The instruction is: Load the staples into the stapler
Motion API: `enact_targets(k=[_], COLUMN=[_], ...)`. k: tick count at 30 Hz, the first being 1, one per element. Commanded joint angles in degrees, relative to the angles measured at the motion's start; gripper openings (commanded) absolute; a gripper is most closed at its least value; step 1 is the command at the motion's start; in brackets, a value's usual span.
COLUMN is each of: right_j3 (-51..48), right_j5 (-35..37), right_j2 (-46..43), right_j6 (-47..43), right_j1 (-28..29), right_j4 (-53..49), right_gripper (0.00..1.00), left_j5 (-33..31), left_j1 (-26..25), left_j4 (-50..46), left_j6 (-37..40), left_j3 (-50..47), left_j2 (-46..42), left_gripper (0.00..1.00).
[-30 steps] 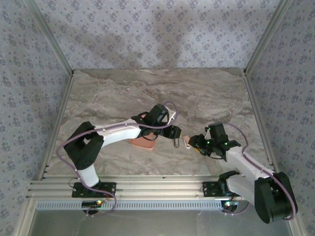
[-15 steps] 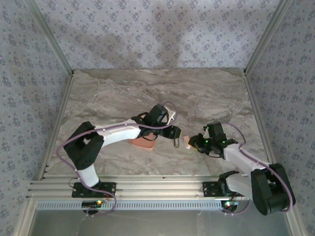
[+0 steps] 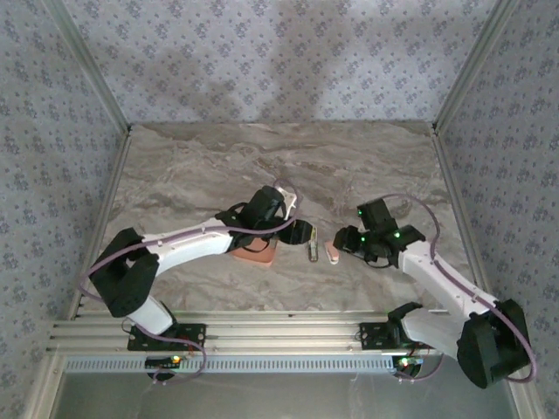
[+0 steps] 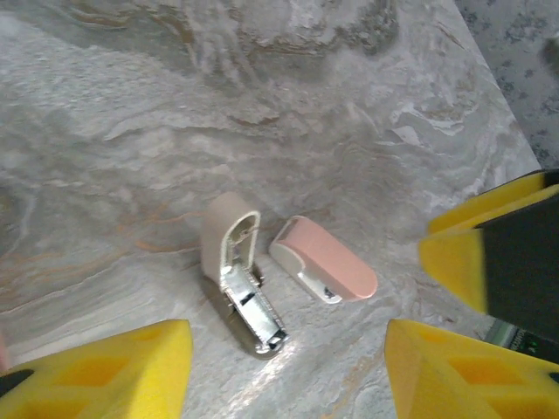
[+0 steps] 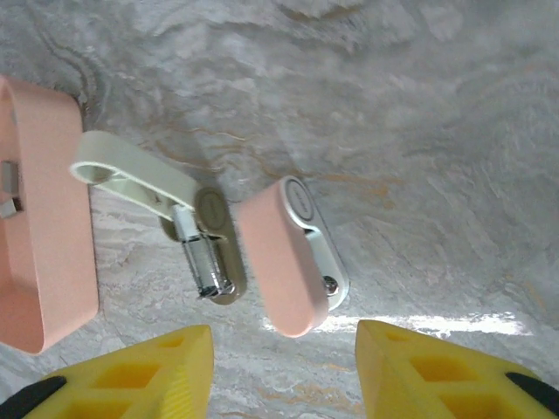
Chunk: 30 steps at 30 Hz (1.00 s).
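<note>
The stapler [image 3: 321,252] lies on the table [image 3: 192,175] at about 5 o'clock from centre, opened up. Its white arm and metal channel [image 4: 253,305] sit just beside a separate pink stapler [image 5: 278,266]. The left gripper [image 3: 301,234] at its 9 o'clock and the right gripper [image 3: 348,243] at 3 are both spread, holding nothing. Opening seems done (channel looks bare). Next, a staple strip must come from the tray [image 3: 253,254] at 9 o'clock.

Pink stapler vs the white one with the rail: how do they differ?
Pink one is a closed, rounded stapler; white one is an opened stapler with its metal rail exposed. Pink one is stubby; white one runs longer. Both lie loose on the table, side by side.
</note>
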Motion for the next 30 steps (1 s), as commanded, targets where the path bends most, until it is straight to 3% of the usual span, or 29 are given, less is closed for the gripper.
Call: enact_targets(k=[1,8,13,23,30], right_j3=[5.78,14.00,16.43,15.96,16.30], right_j5=[8.37,14.34,14.55,10.83,12.07], right_j2=[4.80,17.90,23.83,28.84,26.49], right_j6=[-3.99,-9.07,-10.32,-10.70,-10.87], right_j1=[3.73,9.36,10.80,11.09,10.72], right_j4=[-10.72,-15.10,-15.33,-12.92,-14.04], right_gripper=[0.50,0.52,0.52,0.35,0.26], left_j5=[-3.82,-6.40,-6.93,-7.05,-7.94], left_j1=[0.64,2.18,2.89,3.62,3.86], left_j4=[2.14,1.99,1.94,2.07,2.38], left_j6=[-1.33,-1.78,-2.03,-1.79,-1.78], left_j3=[-2.90,-7.59,-9.77,-11.14,-12.43], left_j2=[-3.41,-7.89,-9.71,-10.16,-11.35], left_gripper=[0.62,0.63,0.63,0.64,0.63])
